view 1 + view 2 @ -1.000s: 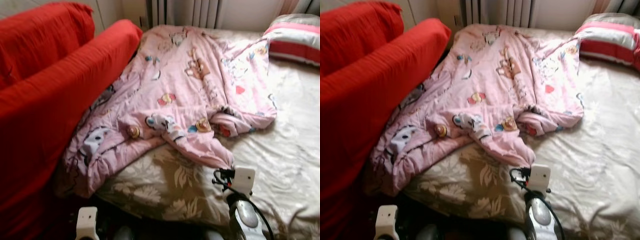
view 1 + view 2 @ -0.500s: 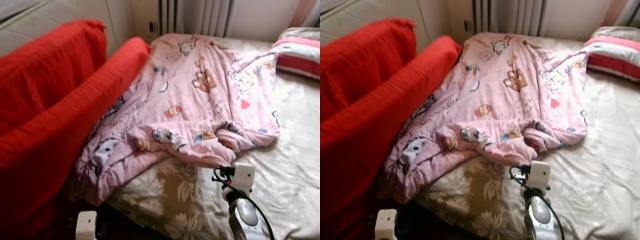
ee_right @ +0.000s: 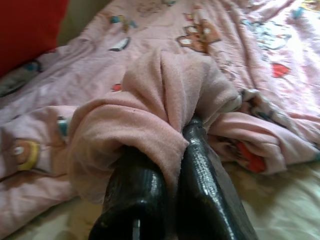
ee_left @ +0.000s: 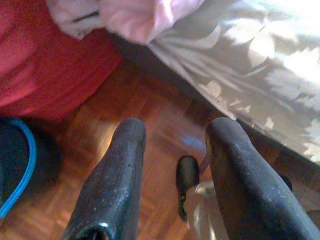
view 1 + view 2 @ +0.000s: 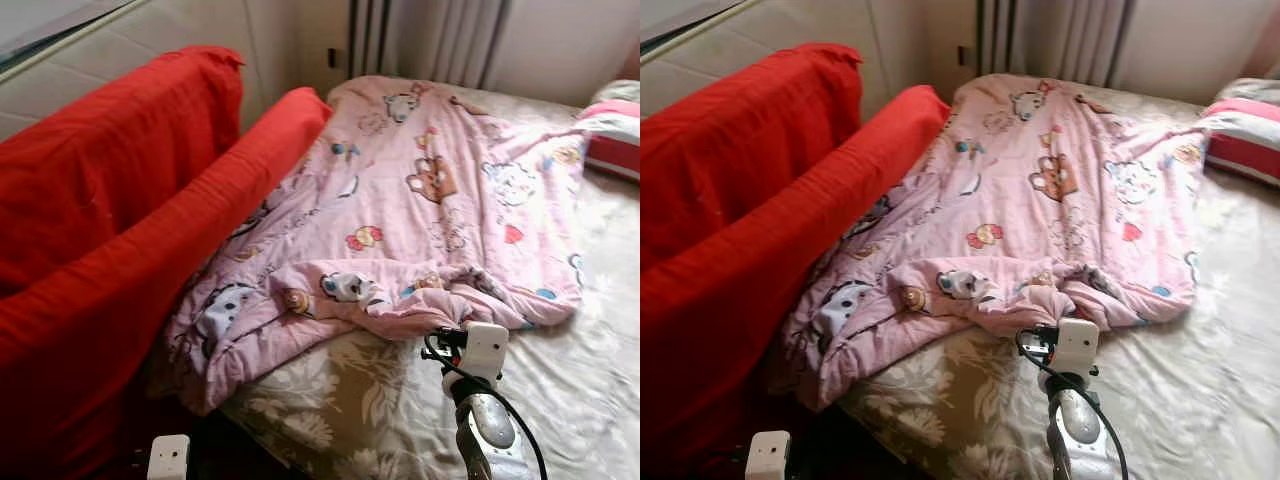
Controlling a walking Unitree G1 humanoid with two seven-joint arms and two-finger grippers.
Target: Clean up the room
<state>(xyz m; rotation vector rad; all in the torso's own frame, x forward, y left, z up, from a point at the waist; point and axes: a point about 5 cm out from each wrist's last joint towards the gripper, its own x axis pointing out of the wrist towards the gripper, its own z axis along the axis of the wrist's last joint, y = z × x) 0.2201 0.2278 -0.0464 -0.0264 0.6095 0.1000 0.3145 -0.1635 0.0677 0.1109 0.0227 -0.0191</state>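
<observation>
The right gripper (image 3: pixel 170 165) has its jaws clamped on a bunched fold at the near edge of the pink cartoon-print quilt (image 5: pixel 420 190); the soft fabric humps over the black fingers (image 3: pixel 205 175) and hides their tips. From the head views the right arm reaches up over the foot of the bed (image 5: pixel 600 400), wrist against that rumpled hem. Beyond the jaws the quilt spreads flat up the bed, and on the far side from them it slumps against the red sofa (image 5: pixel 120 220), one corner sagging off the mattress toward the floor. I'd guess the hold on the hem is meant for dragging the quilt straight or folding it over, as part of tidying the bed.

The left gripper (image 4: pixel 170 150) hangs low beside the bed with its jaws apart and nothing between them, over the wooden parquet floor (image 4: pixel 150 115). A striped pillow (image 5: pixel 1240 135) lies well beyond the right jaws.
</observation>
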